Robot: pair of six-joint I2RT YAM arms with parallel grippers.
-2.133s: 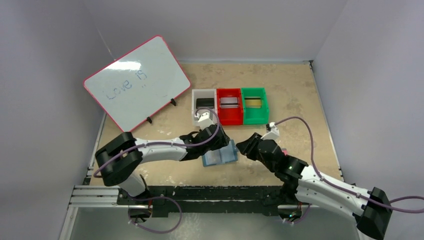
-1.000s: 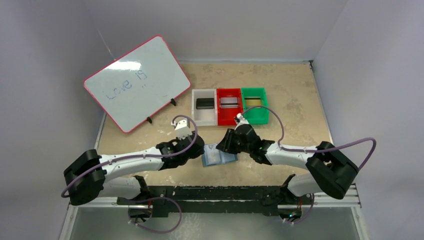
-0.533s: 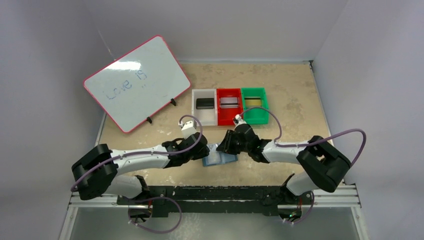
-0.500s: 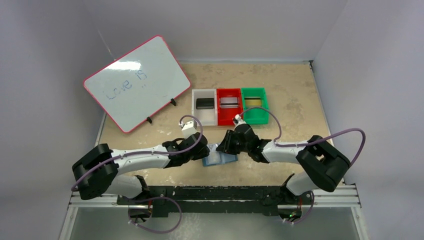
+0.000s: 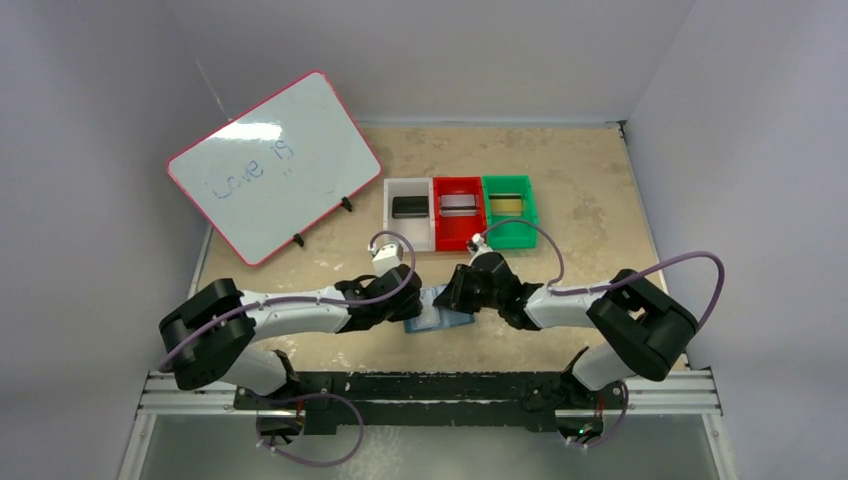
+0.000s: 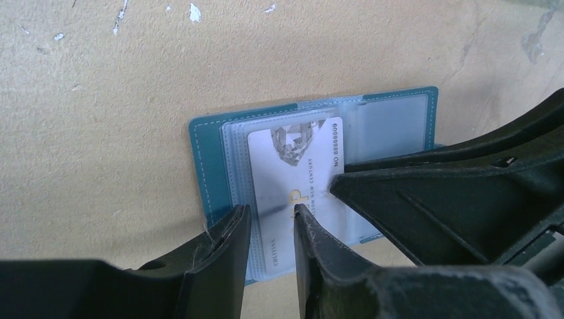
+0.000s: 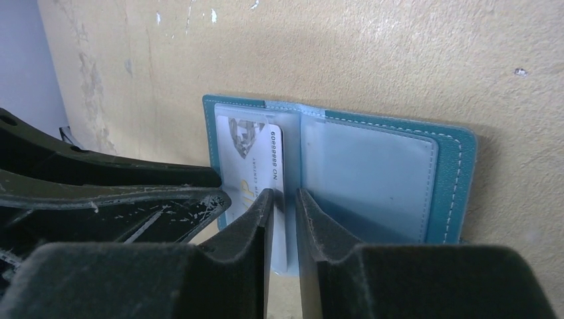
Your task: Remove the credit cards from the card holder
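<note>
We see a tan table [image 5: 590, 190] with a pink-framed whiteboard [image 5: 275, 165] propped at its far left. Behind the centre, three small bins stand in a touching row. The white bin [image 5: 410, 236] holds a black card [image 5: 408, 206], the red bin [image 5: 460, 234] a grey card [image 5: 459, 204], and the green bin [image 5: 510, 234] a gold card [image 5: 508, 204]. Nearer the arms, the blue card holder [image 7: 372, 173] lies unfolded flat on the table, between the two grippers. Its right pocket looks bare. Its left pocket holds a pale card [image 6: 292, 159], which sticks partly out toward the middle fold. The left gripper [image 6: 269, 222] hovers low over this card's near end, its fingers a narrow gap apart with the card lying flat beneath. The right gripper [image 7: 282, 196] straddles the card's inner long edge beside the fold, its fingers also narrowly parted.
</note>
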